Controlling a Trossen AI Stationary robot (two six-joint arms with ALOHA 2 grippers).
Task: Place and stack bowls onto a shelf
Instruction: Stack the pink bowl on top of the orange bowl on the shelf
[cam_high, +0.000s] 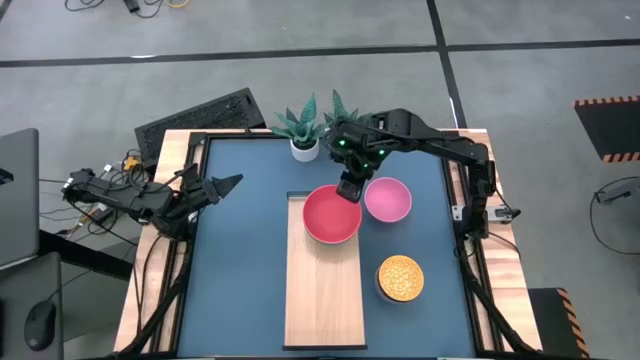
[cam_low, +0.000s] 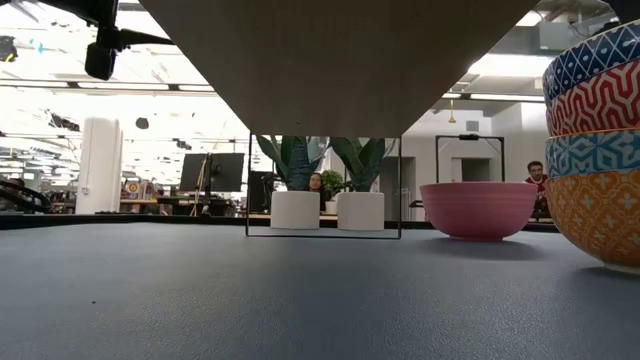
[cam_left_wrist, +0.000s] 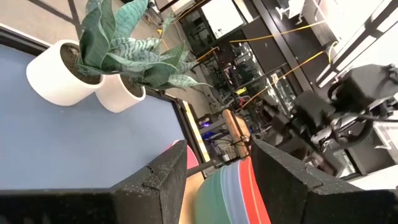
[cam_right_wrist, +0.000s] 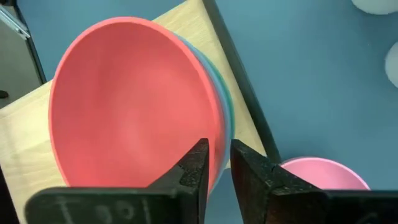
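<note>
Three stacked bowls (cam_high: 331, 214); right jaws astride rim, hold unclear; left jaws released.

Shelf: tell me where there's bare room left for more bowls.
The shelf is bare from the red bowl stack at its far end to its near end. It is crowded at that far end: right gripper at the stack's rim, pink bowl beside, patterned stack right.

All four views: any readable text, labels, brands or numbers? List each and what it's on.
None readable.
Patterned bowls: decorative motifs only, no lettering.
Red bowl, pink bowl, shelf, white pots: plain, unmarked.
Hazard stripes on the floor: a marking, no words.
Background monitors and signs in the low view: too small to read.
</note>
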